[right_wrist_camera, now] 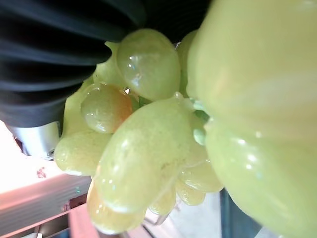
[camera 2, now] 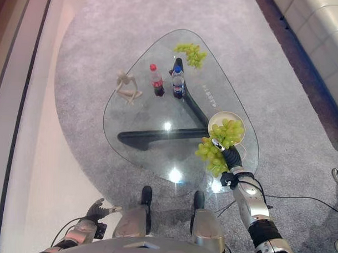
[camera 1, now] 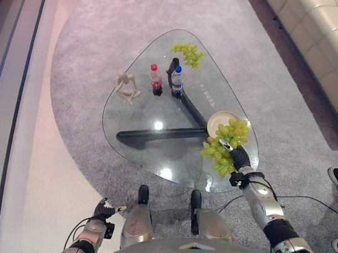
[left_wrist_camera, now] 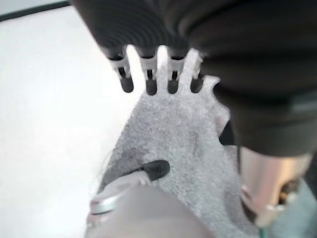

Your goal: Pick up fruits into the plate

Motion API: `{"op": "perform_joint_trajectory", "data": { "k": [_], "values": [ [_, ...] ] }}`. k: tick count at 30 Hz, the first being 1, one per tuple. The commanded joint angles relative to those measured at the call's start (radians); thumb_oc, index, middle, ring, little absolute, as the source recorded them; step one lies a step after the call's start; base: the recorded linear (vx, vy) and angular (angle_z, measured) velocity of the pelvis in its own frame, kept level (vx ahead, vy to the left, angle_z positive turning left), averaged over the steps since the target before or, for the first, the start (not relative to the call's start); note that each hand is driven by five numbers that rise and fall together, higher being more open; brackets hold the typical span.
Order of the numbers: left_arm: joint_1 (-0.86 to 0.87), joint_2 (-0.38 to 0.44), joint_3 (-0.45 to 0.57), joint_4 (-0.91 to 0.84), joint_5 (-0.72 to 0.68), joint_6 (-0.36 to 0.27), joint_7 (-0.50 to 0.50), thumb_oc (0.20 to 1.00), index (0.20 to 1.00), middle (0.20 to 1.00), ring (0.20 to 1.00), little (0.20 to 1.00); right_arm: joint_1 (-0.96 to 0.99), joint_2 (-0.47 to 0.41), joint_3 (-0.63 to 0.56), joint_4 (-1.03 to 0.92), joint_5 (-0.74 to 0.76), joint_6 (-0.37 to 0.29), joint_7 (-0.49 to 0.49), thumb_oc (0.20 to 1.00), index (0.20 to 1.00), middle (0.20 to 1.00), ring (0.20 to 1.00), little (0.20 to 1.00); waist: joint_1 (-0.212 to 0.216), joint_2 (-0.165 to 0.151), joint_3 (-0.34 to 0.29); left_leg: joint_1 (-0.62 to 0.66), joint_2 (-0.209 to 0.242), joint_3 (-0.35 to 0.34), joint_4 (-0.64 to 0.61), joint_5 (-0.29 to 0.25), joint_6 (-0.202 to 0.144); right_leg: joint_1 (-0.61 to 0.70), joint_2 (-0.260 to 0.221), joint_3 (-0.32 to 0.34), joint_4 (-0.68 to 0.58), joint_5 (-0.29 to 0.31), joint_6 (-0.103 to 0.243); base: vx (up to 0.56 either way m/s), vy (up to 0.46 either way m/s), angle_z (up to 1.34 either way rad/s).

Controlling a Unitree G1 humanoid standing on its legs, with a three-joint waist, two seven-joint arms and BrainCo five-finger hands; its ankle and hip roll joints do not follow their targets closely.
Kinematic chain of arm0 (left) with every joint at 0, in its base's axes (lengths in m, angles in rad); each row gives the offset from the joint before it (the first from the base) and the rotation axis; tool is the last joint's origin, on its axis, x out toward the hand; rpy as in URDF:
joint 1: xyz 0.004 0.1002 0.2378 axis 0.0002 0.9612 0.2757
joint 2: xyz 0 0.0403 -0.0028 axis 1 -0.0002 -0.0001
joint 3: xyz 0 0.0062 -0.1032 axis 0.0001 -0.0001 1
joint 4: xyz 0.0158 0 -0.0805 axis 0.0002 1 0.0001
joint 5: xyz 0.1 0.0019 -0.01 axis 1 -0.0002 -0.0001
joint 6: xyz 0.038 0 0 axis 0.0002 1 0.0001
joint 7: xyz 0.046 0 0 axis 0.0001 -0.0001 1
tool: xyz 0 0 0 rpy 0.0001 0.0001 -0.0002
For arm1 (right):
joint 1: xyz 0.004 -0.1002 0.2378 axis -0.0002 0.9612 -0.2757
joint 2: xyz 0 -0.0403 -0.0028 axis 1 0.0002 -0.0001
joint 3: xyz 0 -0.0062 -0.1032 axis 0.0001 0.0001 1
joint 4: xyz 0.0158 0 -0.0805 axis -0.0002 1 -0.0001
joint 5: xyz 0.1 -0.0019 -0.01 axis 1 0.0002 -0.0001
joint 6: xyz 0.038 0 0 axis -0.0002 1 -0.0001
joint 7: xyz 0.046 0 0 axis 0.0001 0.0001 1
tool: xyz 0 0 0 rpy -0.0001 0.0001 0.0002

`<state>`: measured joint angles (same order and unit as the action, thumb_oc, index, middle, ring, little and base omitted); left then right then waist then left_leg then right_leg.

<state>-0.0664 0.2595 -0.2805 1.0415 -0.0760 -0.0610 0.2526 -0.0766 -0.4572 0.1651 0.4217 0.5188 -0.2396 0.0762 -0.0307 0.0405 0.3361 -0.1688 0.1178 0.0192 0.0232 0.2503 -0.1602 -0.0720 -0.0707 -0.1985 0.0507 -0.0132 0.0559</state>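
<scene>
Now the right hand (camera 1: 238, 157) is clenched on a bunch of grapes (camera 1: 226, 144), holding it over the near edge of the plate (camera 1: 216, 121) on the glass table (camera 1: 136, 111). Judging by this, the carry is nearly done; next comes lowering and letting go. 1 more bunch (camera 1: 189, 53) lies at the far end. The left hand (left_wrist_camera: 158, 74) hangs low, fingers relaxed.

right hand (camera 1: 238, 156) fingers buried in grapes (camera 1: 219, 156), plate (camera 1: 216, 121) half covered
</scene>
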Motion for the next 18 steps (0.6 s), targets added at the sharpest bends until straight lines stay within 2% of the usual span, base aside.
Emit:
{"op": "perform_joint_trajectory", "data": {
  "k": [1, 2, 4, 6, 8, 10, 11, 13, 18],
  "values": [
    [-0.024, 0.046, -0.013, -0.033, 0.026, -0.027, 0.034, 1.0, 1.0, 1.0, 1.0, 1.0, -0.081, -0.027, -0.039, -0.127, -0.029, -0.054, -0.025, 0.2, 0.2, 0.2, 0.2, 0.2, 0.021, -0.053, 0.053, 0.058, -0.051, 0.095, 0.162, -0.314, 0.07, -0.01, -0.059, -0.02, 0.025, 0.005, 0.018, -0.08, -0.15, 0.68],
    [-0.022, 0.049, -0.026, -0.044, 0.012, -0.036, 0.035, 1.0, 1.0, 1.0, 1.0, 1.0, -0.116, -0.051, -0.036, -0.111, -0.035, -0.051, -0.044, 0.2, 0.2, 0.2, 0.2, 0.2, 0.04, -0.048, 0.068, 0.033, -0.116, 0.033, 0.157, -0.315, 0.086, -0.03, -0.047, -0.012, 0.028, 0.008, 0.016, -0.07, -0.112, 0.3],
    [-0.025, 0.058, -0.031, -0.04, 0.008, -0.039, 0.026, 1.0, 1.0, 1.0, 1.0, 1.0, -0.158, -0.07, -0.031, -0.092, -0.048, -0.041, -0.069, 0.2, 0.2, 0.2, 0.2, 0.2, 0.05, -0.038, 0.082, 0.028, -0.142, 0.009, 0.133, -0.305, 0.1, -0.048, -0.028, -0.003, 0.038, 0.004, 0.012, -0.03, -0.084, 0.02],
    [-0.038, 0.075, -0.039, -0.036, 0.005, -0.013, 0.01, 1.0, 1.0, 1.0, 1.0, 1.0, -0.188, -0.08, -0.038, -0.073, -0.082, -0.026, -0.098, 0.2, 0.2, 0.2, 0.2, 0.2, 0.043, -0.033, 0.093, 0.036, -0.114, 0.045, 0.095, -0.285, 0.098, -0.063, -0.022, -0.012, 0.044, 0.004, 0.01, 0.03, -0.09, 0.02],
    [-0.06, 0.09, -0.054, -0.026, -0.006, -0.01, 0.012, 1.0, 1.0, 1.0, 1.0, 1.0, -0.245, -0.105, -0.024, -0.045, -0.095, -0.018, -0.134, 0.2, 0.2, 0.2, 0.2, 0.2, 0.055, -0.029, 0.119, 0.021, -0.123, -0.022, 0.074, -0.27, 0.102, -0.091, -0.011, 0.001, 0.055, 0.006, 0.011, -0.03, -0.089, 0.2],
    [-0.072, 0.099, -0.058, -0.026, -0.006, -0.014, 0.01, 1.0, 1.0, 1.0, 1.0, 1.0, -0.28, -0.118, -0.02, -0.027, -0.099, -0.008, -0.149, 0.2, 0.2, 0.2, 0.2, 0.2, 0.055, -0.024, 0.133, 0.014, -0.114, -0.014, 0.061, -0.26, 0.099, -0.105, -0.008, -0.003, 0.059, 0.007, 0.011, -0.05, -0.042, 0.1],
    [-0.094, 0.113, -0.068, -0.031, -0.011, -0.018, 0.003, 1.0, 1.0, 1.0, 1.0, 1.0, -0.324, -0.147, -0.027, -0.007, -0.115, 0.014, -0.172, 0.2, 0.2, 0.2, 0.2, 0.2, 0.051, -0.014, 0.152, 0.003, -0.106, 0.005, 0.044, -0.249, 0.095, -0.13, -0.007, -0.014, 0.065, 0.01, 0.011, -0.06, -0.036, 0.08],
    [-0.112, 0.123, -0.082, -0.051, -0.028, -0.032, 0.007, 1.0, 1.0, 1.0, 1.0, 1.0, -0.381, -0.197, -0.035, 0.016, -0.129, 0.04, -0.192, 0.2, 0.2, 0.2, 0.2, 0.2, 0.053, 0.0, 0.181, -0.027, -0.111, -0.006, 0.045, -0.238, 0.096, -0.176, -0.01, -0.017, 0.09, 0.01, 0.01, -0.07, -0.026, 0.06],
    [-0.113, 0.137, -0.115, -0.104, -0.048, -0.052, 0.014, 1.0, 1.0, 1.0, 1.0, 1.0, -0.533, -0.314, -0.02, 0.108, -0.172, 0.109, -0.238, 0.2, 0.2, 0.2, 0.2, 0.2, 0.068, 0.042, 0.184, -0.153, -0.123, -0.01, 0.07, -0.222, 0.092, -0.318, -0.024, -0.023, 0.146, 0.012, 0.014, -0.01, -0.006, 0.01]
  ]
}}
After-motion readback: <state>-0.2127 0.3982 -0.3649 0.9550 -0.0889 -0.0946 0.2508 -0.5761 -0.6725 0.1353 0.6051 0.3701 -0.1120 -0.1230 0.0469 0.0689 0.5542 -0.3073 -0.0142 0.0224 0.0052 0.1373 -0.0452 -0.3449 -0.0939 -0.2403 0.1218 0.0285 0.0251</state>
